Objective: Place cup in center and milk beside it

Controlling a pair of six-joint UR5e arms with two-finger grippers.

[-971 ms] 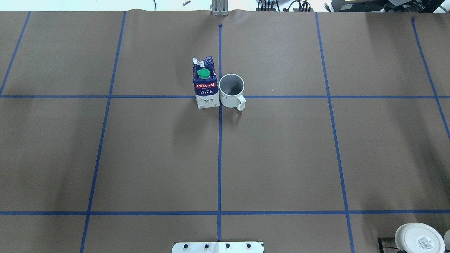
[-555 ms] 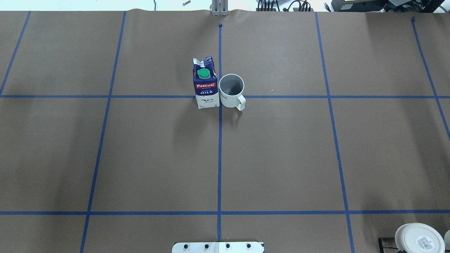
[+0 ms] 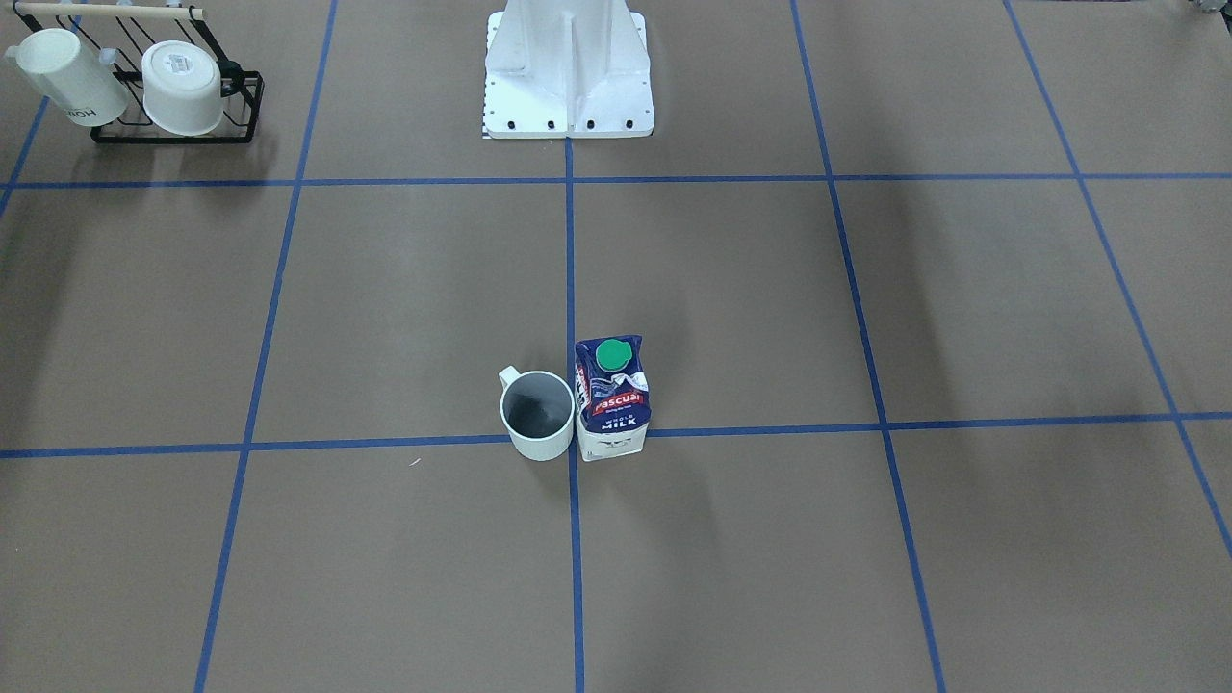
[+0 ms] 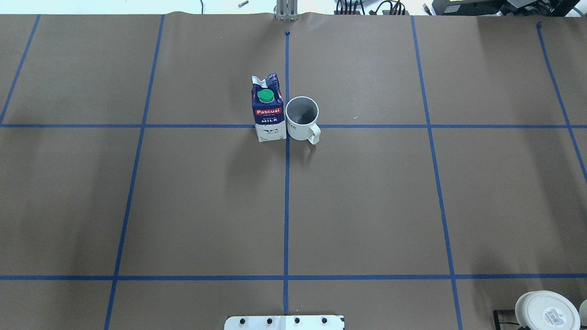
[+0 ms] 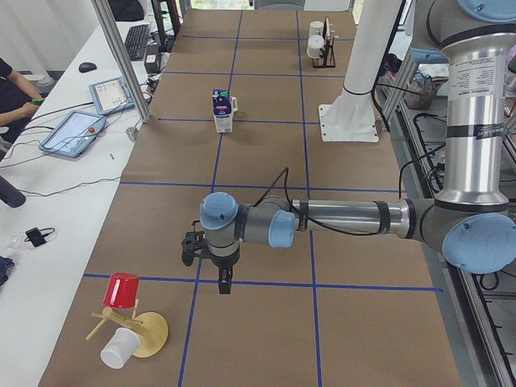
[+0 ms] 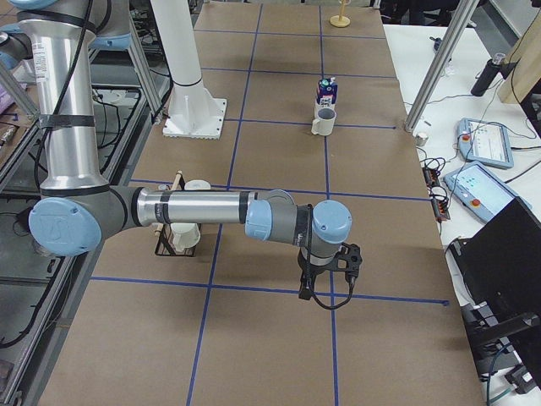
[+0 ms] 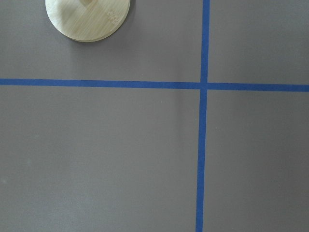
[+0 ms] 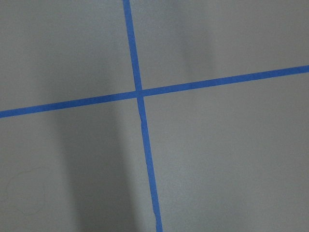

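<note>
The cup (image 4: 301, 124), a small white mug with a dark grey inside, stands upright at the table's middle tape crossing, its handle toward the robot. The milk (image 4: 267, 110) stands upright right beside it, on the robot's left of it. Both show in the front view, cup (image 3: 537, 416) and milk (image 3: 612, 404). My left gripper (image 5: 211, 262) hangs over the table's left end, far from both. My right gripper (image 6: 328, 279) hangs over the right end. They show only in the side views, and both are open.
A black rack (image 3: 173, 135) with two white mugs stands by the robot's base (image 3: 568, 67) on its right. A wooden mug tree (image 5: 145, 334) with a red cup (image 5: 122, 290) stands at the left end. Its round base (image 7: 88, 19) shows in the left wrist view.
</note>
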